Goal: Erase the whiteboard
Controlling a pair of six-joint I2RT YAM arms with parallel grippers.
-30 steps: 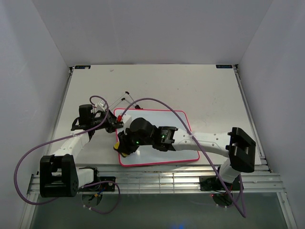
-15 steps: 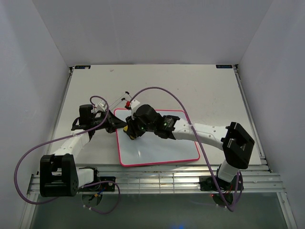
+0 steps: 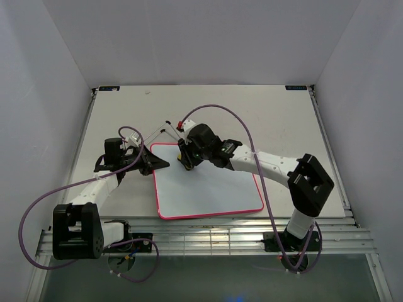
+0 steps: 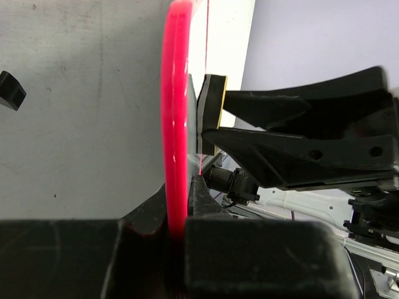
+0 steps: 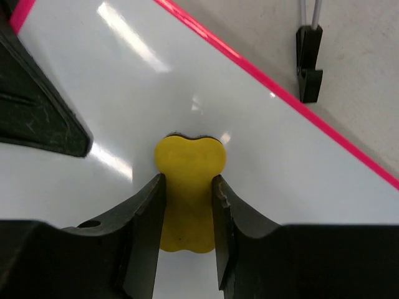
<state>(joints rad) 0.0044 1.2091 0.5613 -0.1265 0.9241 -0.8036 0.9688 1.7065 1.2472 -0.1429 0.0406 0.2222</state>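
The whiteboard (image 3: 211,185) is held up off the table, white with a thin pink-red frame. My left gripper (image 3: 157,163) is shut on its left edge; the left wrist view shows the frame (image 4: 174,124) clamped between the jaws. My right gripper (image 3: 184,158) is shut on a small yellow eraser (image 5: 189,190) and presses it on the board near its far left corner. The eraser also shows edge-on in the left wrist view (image 4: 212,112). The board surface (image 5: 299,205) around the eraser looks blank.
A black clip foot (image 5: 308,62) with thin metal legs lies on the table just beyond the board's far edge; it also shows in the top view (image 3: 167,126). Another small black piece (image 4: 11,90) lies on the grey table left of the board. White walls enclose the table.
My right gripper has carried the eraser from the board's near left part up to its far left corner. The left gripper has stayed clamped on the board's edge.
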